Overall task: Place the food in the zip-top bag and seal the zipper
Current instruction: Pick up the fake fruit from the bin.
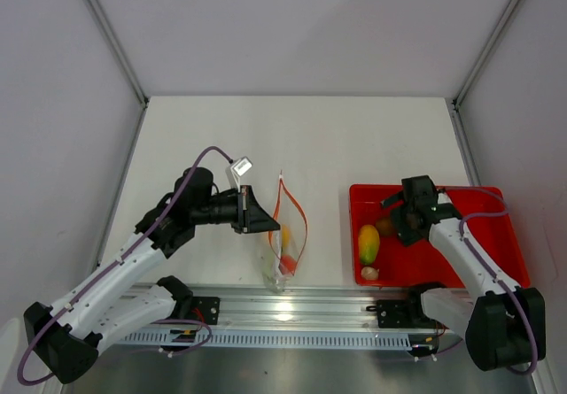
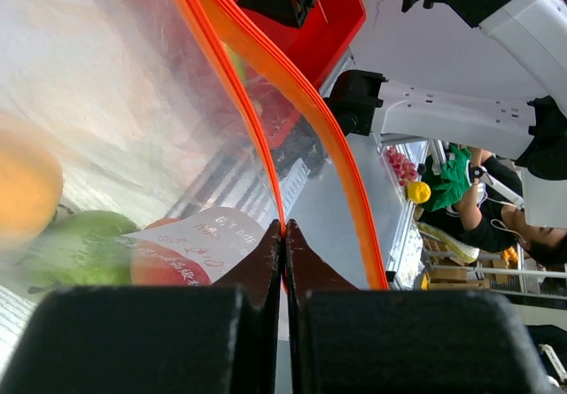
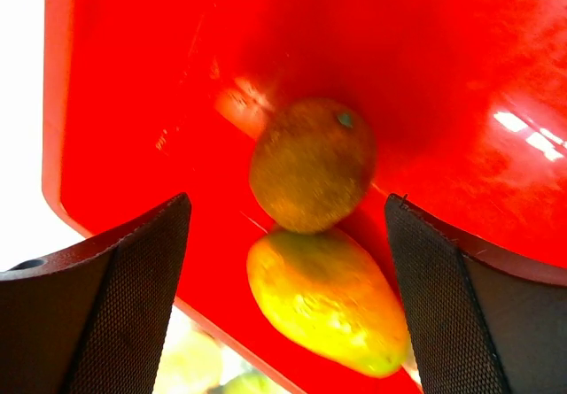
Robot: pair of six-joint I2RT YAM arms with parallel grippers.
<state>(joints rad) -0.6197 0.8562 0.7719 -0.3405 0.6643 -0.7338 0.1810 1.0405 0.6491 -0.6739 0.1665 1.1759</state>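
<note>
Left gripper [image 1: 266, 220]: the jaws are pressed together on the zipper [image 1: 302, 223]. They pinch the orange strip at the left side of the bag's mouth. In the wrist view the strip runs in between the two black fingers [image 2: 133, 341].
Zip-top bag [image 1: 285, 239]: it is at the lower centre of the overhead frame, on the white surface [image 1: 354, 137], just to the right of the left jaws. Its mouth is open in a loop.
Look of the bag: clear, thin and wrinkled, with a white printed label low on it.
Food in the bag: an orange [image 2: 22, 186], a green apple [image 2: 75, 239] and a pinkish peach [image 2: 164, 266] lie together at the bottom.
Right gripper [image 1: 397, 221]: the jaws are wide apart and grasp nothing. They are above the red tray [image 1: 478, 226] at the right of the frame.
Food in the tray: the brown ball [image 3: 310, 164] sits between the open jaws and touches the yellow-green mango [image 3: 328, 297] below it. A tiny beige piece [image 1: 369, 274] lies near the tray's lower edge.
</note>
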